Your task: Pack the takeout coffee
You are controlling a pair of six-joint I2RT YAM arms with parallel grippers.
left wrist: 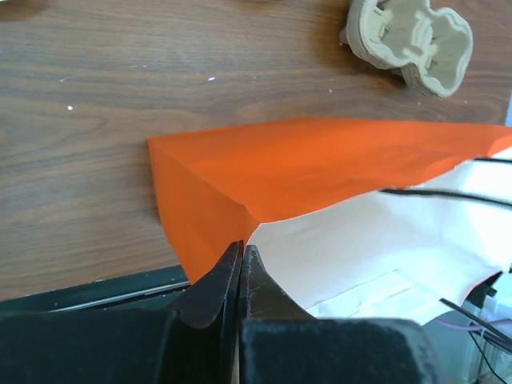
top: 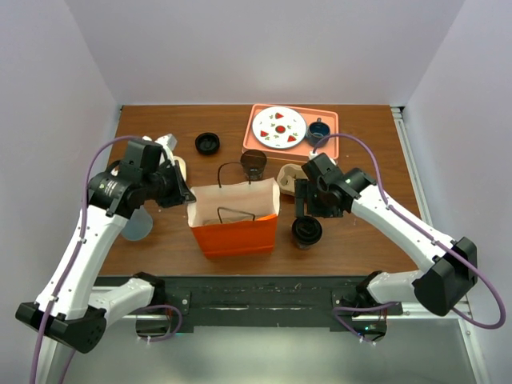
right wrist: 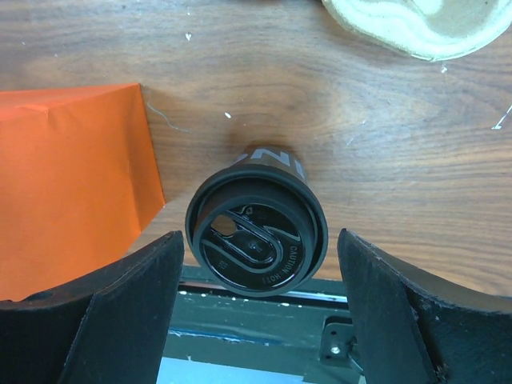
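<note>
Left tool (left wrist: 242, 248) clenched, fingertips pinched on the top rim of the orange paper bag (left wrist: 320, 172) at its left corner; the bag's white inside and thin black handles show. Left arm comes up from the near-left base, elbow bent, wrist turned right to the bag.

Right tool (right wrist: 260, 240) released, jaws spread wide either side of the dark takeout coffee cup with round black lid (right wrist: 256, 240), not touching it. Right arm stretches from the near-right base toward the left, wrist pointing down over the cup. Lid embossing reads "CAUTION HOT"; white lettering on the cup wall only partly visible, can't read.

Cup stands upright on the brown wooden desk (top: 376, 160), just right of the bag, near the desk's near edge, outside the bag.

Beige pulp cup carrier (left wrist: 408, 44) just far-right of the bag. Far side: pink tray (top: 330, 118) with white plate with red print (top: 279, 127) and small blue mug (top: 318, 130); flat black disc (top: 207, 143) to its left.
</note>
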